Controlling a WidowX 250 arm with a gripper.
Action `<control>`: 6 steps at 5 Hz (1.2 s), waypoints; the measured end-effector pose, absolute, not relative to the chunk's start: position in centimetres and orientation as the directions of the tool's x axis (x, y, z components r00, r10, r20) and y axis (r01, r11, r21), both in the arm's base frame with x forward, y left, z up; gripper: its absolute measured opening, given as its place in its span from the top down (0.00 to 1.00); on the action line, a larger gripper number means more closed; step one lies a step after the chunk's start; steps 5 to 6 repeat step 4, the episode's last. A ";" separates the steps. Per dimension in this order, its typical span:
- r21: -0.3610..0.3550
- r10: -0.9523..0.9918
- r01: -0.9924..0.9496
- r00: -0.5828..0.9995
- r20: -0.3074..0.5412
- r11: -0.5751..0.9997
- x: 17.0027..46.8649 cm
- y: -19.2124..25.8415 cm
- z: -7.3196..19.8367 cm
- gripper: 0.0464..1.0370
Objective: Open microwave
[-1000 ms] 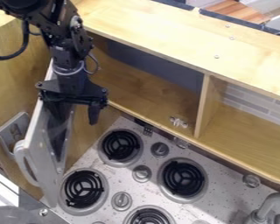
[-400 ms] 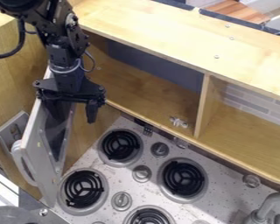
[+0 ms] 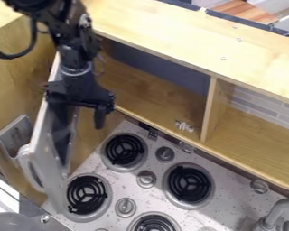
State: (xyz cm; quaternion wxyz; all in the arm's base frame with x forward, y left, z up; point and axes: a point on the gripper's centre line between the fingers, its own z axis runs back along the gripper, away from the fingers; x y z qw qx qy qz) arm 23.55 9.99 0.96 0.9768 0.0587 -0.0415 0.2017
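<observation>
Pale wooden toy kitchen (image 3: 165, 36) with its grey-white microwave door (image 3: 45, 173) standing open

Pale wood is set behind a speckled silvery stove top (image 3: 162, 167) with black coil burners (image 3: 189, 184). At the left, the microwave door is seen swung out from the open wooden compartment (image 3: 156, 88), its lower end near the front left burner. The task is judged to be essentially done, as a wide opening is shown.

The black two-finger claw (image 3: 81, 121) is held open near the door's upper part, on its inner side, with nothing gripped. Its fingers are spread, one set against the dark window panel (image 3: 60, 146) and the other apart to the right; whether the panel is touched cannot be told.

By its thin, flat build, the door is judged to be light and stiff, likely to be swung on its hinge rather than lifted. Little force should be needed, and an arc should be followed so that the hinge is not strained. Its smooth face is expected to be slippery when pinched. If it has to be moved again, the pale curved handle (image 3: 25, 164) on the outer face is best taken hold of, or the inner face can be pushed near the free edge, where the most leverage is given.
</observation>
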 end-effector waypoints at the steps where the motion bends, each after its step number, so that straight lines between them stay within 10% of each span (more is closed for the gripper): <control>1: 0.099 0.326 -0.339 0.937 0.129 0.936 25.5 8.6 1.9 0.04; 4: 0.188 0.254 -0.305 0.933 0.256 0.933 28.8 7.5 9.8 0.04; 6: 0.188 0.254 -0.305 0.933 0.256 0.933 28.8 7.5 9.8 0.04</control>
